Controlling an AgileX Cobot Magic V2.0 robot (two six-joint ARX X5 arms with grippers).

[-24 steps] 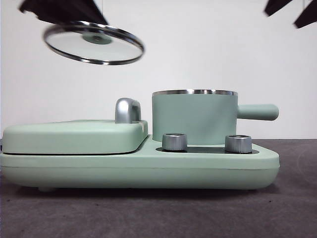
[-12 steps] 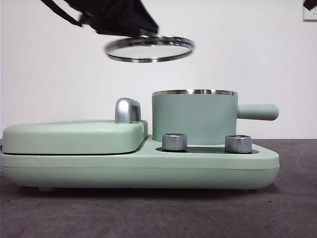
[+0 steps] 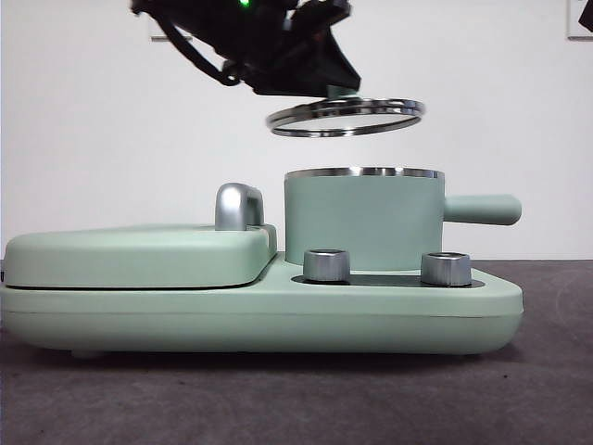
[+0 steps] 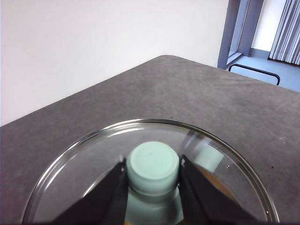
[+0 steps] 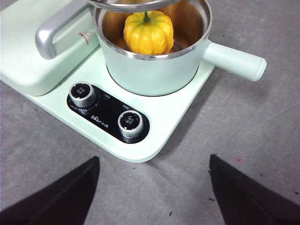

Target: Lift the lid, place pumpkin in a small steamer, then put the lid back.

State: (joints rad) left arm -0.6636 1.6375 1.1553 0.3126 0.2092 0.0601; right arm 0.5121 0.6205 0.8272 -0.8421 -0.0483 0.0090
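The left gripper is pinching the glass lid's knob above the small steamer holding the pumpkin; the lid is probably off-centre, risking a rim clash; the right gripper is hanging spread.

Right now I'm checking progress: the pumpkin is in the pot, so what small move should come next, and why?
Probably shift the lid slightly right, then lower it. The left gripper grips its knob, it hovers above the steamer, slightly offset, and the pumpkin sits inside.

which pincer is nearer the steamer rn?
Left. The left pincer grips the lid by its knob just above the steamer. The right pincer, open, sits back over the table, off the appliance.
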